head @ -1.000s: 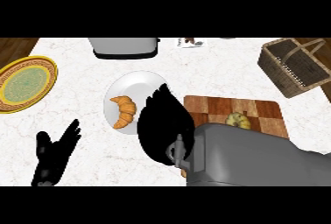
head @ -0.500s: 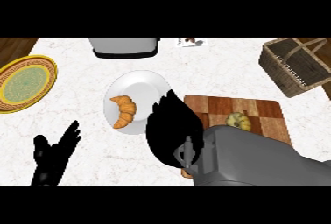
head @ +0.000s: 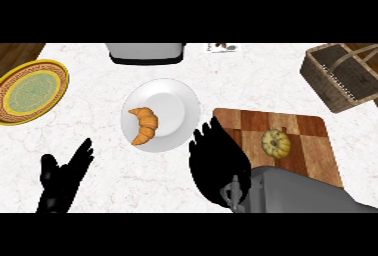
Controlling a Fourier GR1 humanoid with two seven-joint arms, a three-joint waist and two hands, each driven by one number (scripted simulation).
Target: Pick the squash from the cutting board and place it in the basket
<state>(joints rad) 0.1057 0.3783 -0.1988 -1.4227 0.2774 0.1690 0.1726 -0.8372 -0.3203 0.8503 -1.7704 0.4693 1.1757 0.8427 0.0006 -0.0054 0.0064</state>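
A small round yellow-green squash [head: 277,143] lies on the wooden cutting board [head: 310,131] at the right. The wicker basket [head: 345,75] stands at the far right, beyond the board. My right hand [head: 219,162] hovers over the board's left edge, fingers straight and pointing away from me, left of the squash and not touching it. It holds nothing. My left hand [head: 63,180] rests open at the lower left, fingers up.
A white plate [head: 173,102] holding a croissant [head: 145,125] sits just left of the board, next to my right hand. A yellow and green patterned plate [head: 31,92] lies at the far left. A grey toaster [head: 146,52] stands at the back edge.
My right hand and forearm have drawn back toward me and to the right, off the white plate, so the squash shows fully. The left hand has barely moved.
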